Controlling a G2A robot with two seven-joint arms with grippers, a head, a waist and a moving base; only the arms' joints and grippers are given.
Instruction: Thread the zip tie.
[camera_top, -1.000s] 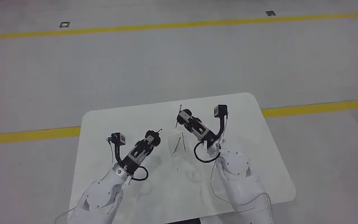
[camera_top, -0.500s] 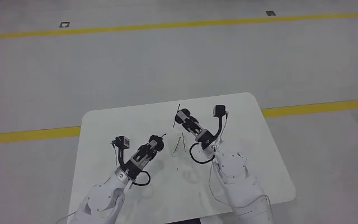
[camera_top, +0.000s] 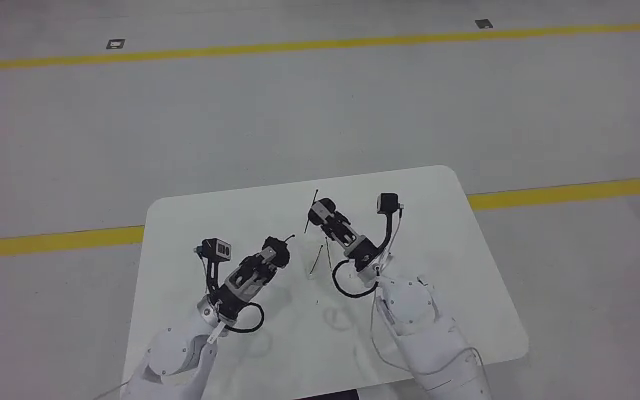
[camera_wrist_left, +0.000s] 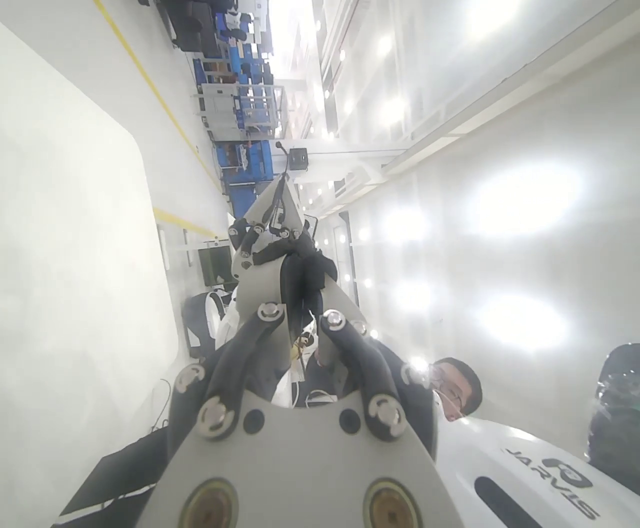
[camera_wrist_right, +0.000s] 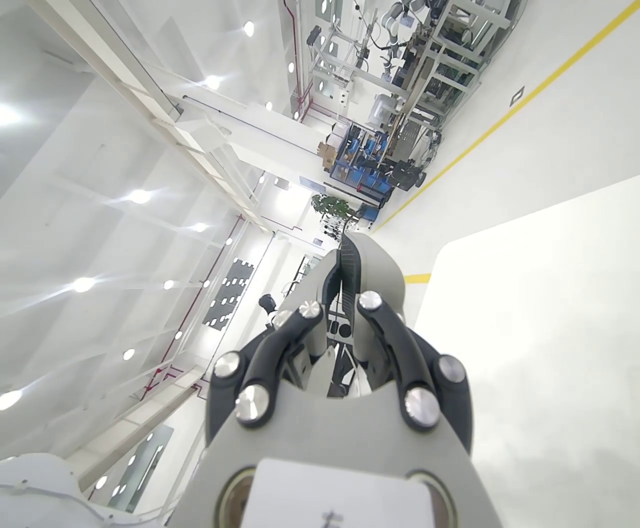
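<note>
Threading looks unfinished, as I judge it.

Top view: right jaws near the middle of the worktop (camera_top: 200, 225) pinch a tie (camera_top: 315, 197). Its thin strap runs across the jaw tips, from about 1 o'clock to 7 o'clock, and the tip is free. Left jaws sit apart from them, toward 8 o'clock. They are pressed together on a short black stub (camera_top: 288, 238) that aims at 2 o'clock. I cannot tell whether this is a second tie or only a head. Spare ties (camera_top: 318, 258) lie flat between the two arms.

Left wrist view: the jaws clamp the stub (camera_wrist_left: 307, 270), and I can see no strap passed through it.

Right wrist view: the jaws are pressed together, and what they hold is too thin to make out.

Likely left to do: bring tip and head together, feed the strap through, and pull.
</note>
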